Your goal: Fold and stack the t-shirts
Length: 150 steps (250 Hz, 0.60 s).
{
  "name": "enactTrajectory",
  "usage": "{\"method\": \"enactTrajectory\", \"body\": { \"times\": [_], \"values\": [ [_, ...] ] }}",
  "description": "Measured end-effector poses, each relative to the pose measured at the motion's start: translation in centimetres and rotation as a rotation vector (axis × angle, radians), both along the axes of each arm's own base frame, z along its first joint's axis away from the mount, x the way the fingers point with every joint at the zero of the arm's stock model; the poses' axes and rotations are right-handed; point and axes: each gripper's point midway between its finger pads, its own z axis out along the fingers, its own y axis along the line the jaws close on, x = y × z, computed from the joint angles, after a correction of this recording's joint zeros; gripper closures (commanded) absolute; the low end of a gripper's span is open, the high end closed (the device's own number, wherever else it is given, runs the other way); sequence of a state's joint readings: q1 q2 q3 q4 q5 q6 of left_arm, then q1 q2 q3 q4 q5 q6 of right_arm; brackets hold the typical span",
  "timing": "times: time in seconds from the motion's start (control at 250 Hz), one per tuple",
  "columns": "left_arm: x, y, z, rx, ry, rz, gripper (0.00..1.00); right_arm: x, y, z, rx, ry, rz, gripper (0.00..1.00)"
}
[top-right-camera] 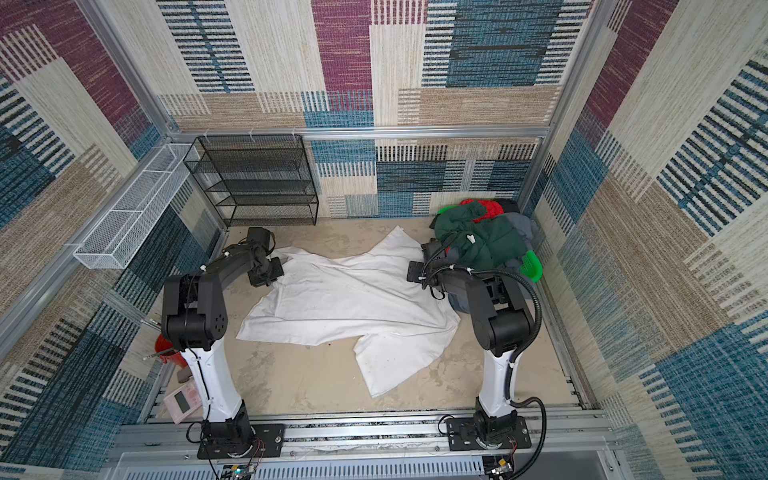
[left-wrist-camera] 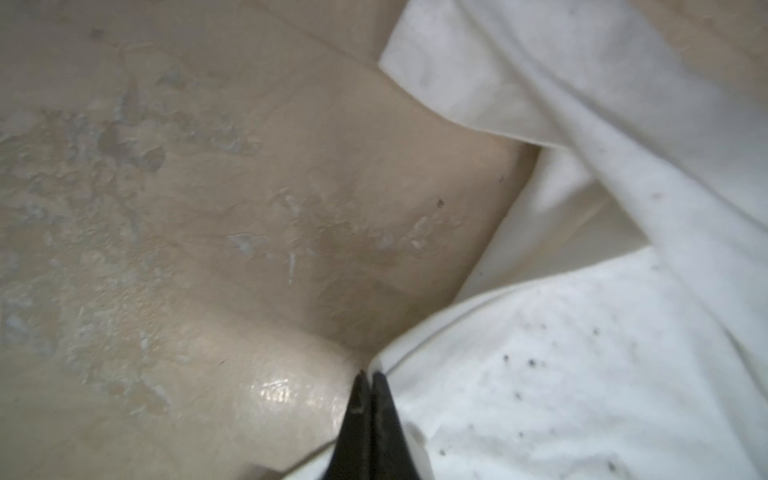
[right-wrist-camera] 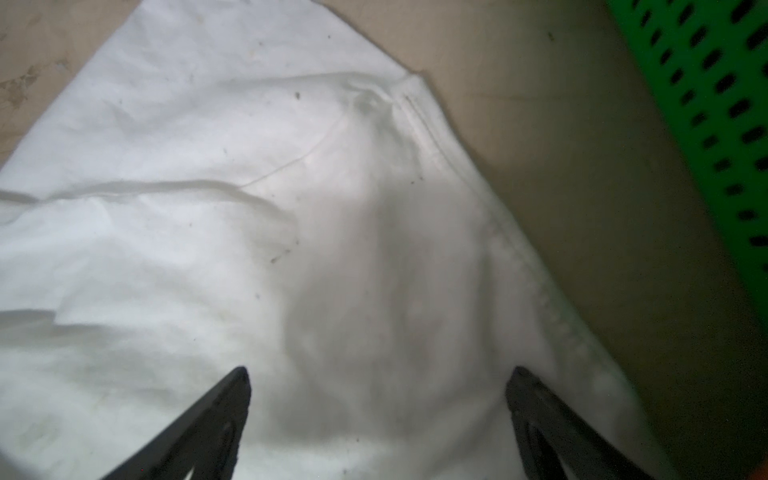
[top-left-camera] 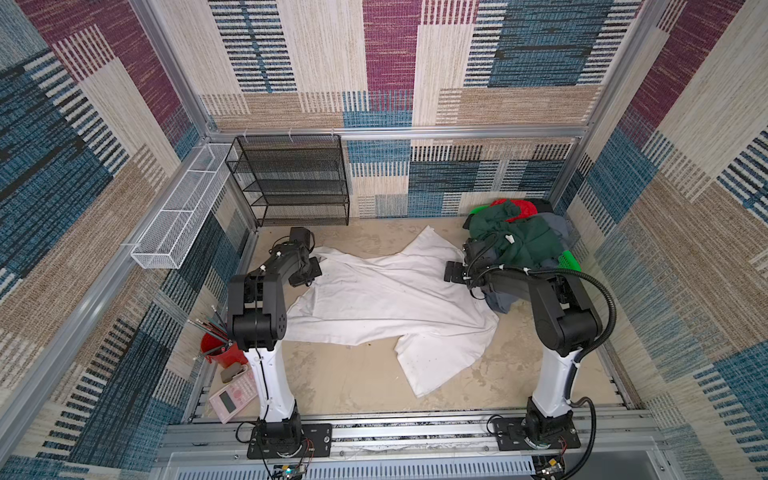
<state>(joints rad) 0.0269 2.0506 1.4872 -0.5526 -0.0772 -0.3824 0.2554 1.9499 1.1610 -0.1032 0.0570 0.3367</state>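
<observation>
On the beige tabletop (top-left-camera: 353,382) the large white speckled t-shirt (top-left-camera: 386,299) lies unfolded, left gripper (left-wrist-camera: 368,376) pinching its hem, right gripper (right-wrist-camera: 380,370) open. Heaped green, grey and red cloth shirts (top-left-camera: 519,241) wait; nothing stacked.

Both top views, set high at the near edge, look steeply down on the whole worktop (top-left-camera: 353,386); each wrist camera peers close at the white t-shirt (left-wrist-camera: 582,395).

Four t-shirts (top-left-camera: 386,299) — one basket (top-left-camera: 570,262)
</observation>
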Motion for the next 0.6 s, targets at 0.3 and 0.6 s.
{"method": "enactTrajectory", "body": {
  "times": [0.3,0.6],
  "values": [
    [-1.2,3.5,0.5,-0.027,-0.024,0.135,1.0,0.0,-0.1,0.0,0.003,-0.003,-0.003,0.04],
    [0.6,5.5,3.1,-0.033,-0.106,0.198,1.0,-0.3,-0.4,-0.2,0.012,-0.006,-0.016,0.06]
  ]
}}
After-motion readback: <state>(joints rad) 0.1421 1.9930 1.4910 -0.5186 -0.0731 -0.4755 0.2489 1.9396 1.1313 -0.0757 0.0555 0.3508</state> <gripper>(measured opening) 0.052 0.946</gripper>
